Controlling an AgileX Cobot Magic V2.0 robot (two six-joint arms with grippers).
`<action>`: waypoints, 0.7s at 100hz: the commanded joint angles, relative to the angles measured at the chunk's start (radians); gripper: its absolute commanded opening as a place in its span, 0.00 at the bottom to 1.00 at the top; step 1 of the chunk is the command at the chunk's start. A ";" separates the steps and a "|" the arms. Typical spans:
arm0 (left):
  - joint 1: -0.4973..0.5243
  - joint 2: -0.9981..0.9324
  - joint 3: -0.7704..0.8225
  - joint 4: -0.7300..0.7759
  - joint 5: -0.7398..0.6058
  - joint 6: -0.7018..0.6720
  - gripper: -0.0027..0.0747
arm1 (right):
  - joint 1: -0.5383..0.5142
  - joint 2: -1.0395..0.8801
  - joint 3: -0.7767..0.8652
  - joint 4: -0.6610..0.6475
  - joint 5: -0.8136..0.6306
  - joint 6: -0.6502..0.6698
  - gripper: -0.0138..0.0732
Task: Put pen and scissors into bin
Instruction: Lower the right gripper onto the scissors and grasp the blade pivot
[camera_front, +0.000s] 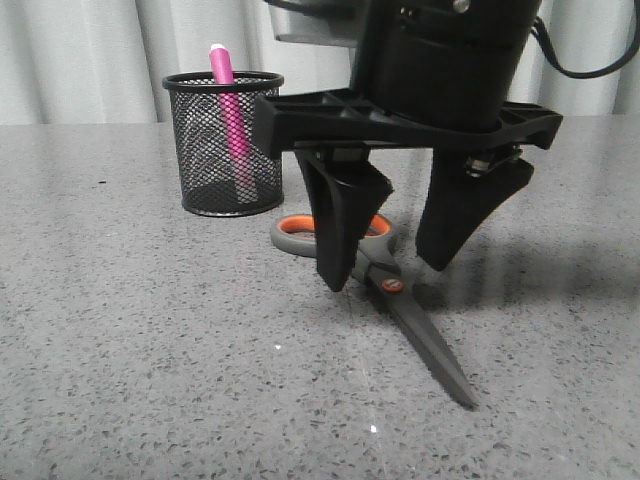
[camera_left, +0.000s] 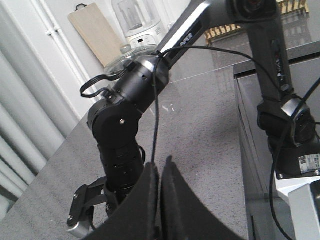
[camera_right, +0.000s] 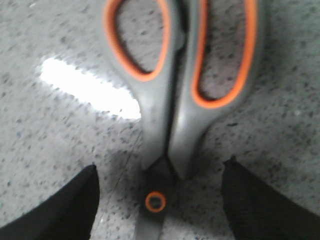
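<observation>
The scissors (camera_front: 425, 335) lie flat on the grey table, grey handles with orange lining toward the bin, dark blades pointing to the front. My right gripper (camera_front: 387, 275) is open and hangs low over them, one finger on each side of the orange pivot screw (camera_right: 155, 201); the right wrist view shows the handles (camera_right: 167, 125) between the fingertips, which do not touch them. The pink pen (camera_front: 232, 120) stands inside the black mesh bin (camera_front: 210, 175) at the back left. My left gripper (camera_left: 160, 165) is shut and empty, held up above the table, apart from all of them.
The right arm (camera_left: 125, 130) shows in the left wrist view, reaching down to the table. A grey curtain hangs behind the table. A dark raised counter edge (camera_left: 245, 115) runs along one side.
</observation>
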 joint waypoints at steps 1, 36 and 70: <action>-0.022 0.008 -0.019 -0.061 -0.044 -0.013 0.01 | 0.000 -0.022 -0.032 -0.021 -0.049 0.039 0.70; -0.028 0.008 -0.019 -0.061 -0.044 -0.016 0.01 | 0.000 0.065 -0.033 -0.023 -0.060 0.072 0.68; -0.028 0.004 -0.019 -0.070 -0.036 -0.039 0.01 | 0.001 0.106 -0.033 -0.077 -0.053 0.073 0.31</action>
